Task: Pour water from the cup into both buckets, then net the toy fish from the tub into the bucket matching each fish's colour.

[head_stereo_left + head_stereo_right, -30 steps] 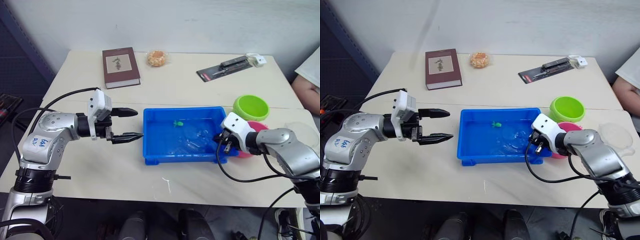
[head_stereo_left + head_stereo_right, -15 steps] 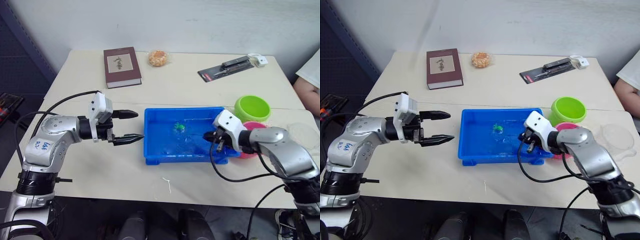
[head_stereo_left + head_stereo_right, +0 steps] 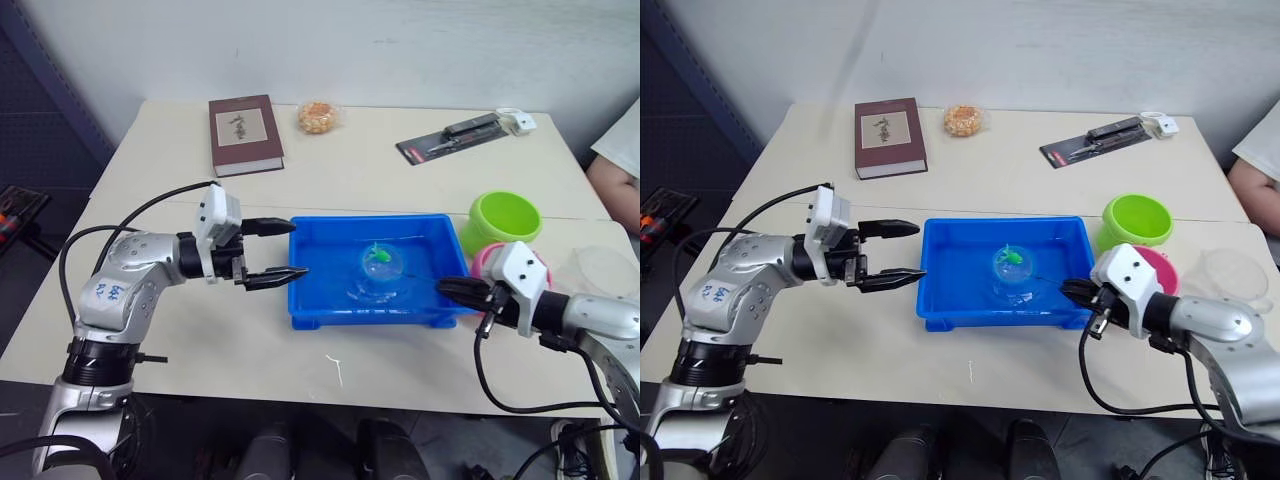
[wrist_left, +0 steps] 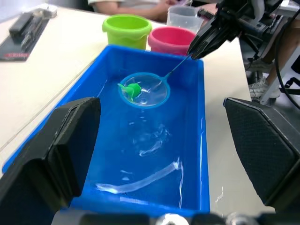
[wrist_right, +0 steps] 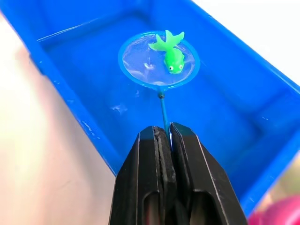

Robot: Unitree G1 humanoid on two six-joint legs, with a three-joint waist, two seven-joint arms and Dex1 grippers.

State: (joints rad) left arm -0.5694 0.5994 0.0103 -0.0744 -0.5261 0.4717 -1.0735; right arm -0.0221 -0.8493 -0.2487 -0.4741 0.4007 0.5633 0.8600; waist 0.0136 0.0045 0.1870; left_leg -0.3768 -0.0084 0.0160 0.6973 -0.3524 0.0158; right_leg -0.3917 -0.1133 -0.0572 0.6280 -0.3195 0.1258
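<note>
The blue tub holds water at the table's middle. My right gripper is at its right front corner, shut on the net's thin handle. The net hangs over the tub's middle with a green toy fish lying in its light blue hoop. My left gripper is open, its fingers wide apart at the tub's left rim, holding nothing. Right of the tub stand the lime green bucket and the pink bucket. The clear cup sits further right.
A brown book, an orange snack bag and a black card with a tool lie along the table's far side. A person sits at the right edge.
My right gripper drew back to the right, and the net now carries the green fish over the tub's middle. My left gripper moved slightly closer to the tub's left rim.
</note>
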